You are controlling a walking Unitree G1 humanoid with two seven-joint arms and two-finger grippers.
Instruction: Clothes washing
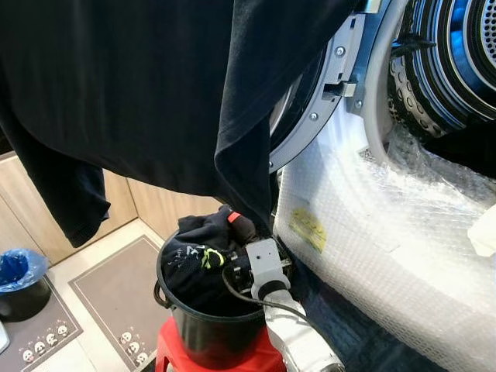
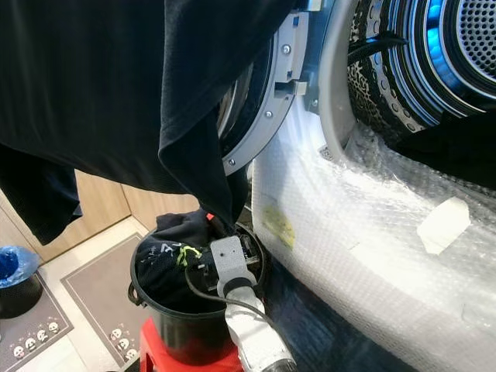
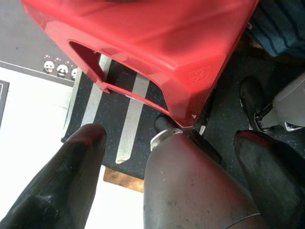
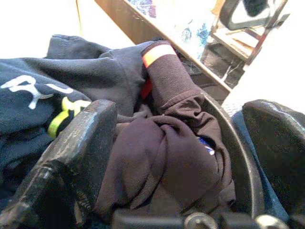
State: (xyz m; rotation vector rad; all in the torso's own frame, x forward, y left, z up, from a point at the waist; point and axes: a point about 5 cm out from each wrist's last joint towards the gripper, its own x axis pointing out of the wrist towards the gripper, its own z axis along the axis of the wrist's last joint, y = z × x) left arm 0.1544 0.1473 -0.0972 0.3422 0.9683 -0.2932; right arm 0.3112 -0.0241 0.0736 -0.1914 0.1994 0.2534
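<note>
- At the far left of the floor we see a black bin with a blue bag (image 1: 17, 273), standing on a grey mat with small panda prints (image 1: 46, 325).
- Our left gripper (image 3: 167, 181) hangs low beside the leg of the red stool (image 3: 157, 57), its two black fingers (image 3: 71, 171) spread wide, nothing between them.
- A large black garment (image 1: 155, 93) hangs across the upper left of our head view, one sleeve end drooping at the left and a fold reaching down to the bucket.
- The black bucket (image 1: 209, 333) stands on the red stool's top, just left of the washing machine, and is heaped with dark clothes.
- In the bucket lie a navy piece with white lettering and a yellow-green mark (image 4: 43, 105) and, toward the bucket's right rim, a dark maroon bundle (image 4: 171, 162) with an orange-striped cuff (image 4: 159, 55).
- Our right gripper (image 4: 181, 157) reaches into the bucket, its fingers (image 4: 81, 143) apart on either side of the maroon bundle, not yet clenched on it.
- Right of the bucket, the round washing machine door (image 1: 318, 93) stands open, partly hidden by the hanging garment.
- The front of the washing machine is wrapped in bubble wrap (image 1: 387, 240), with a yellow label (image 1: 308, 227) near its left edge.
- At the upper right the steel drum (image 1: 457, 54) shows, with dark laundry in its mouth.
</note>
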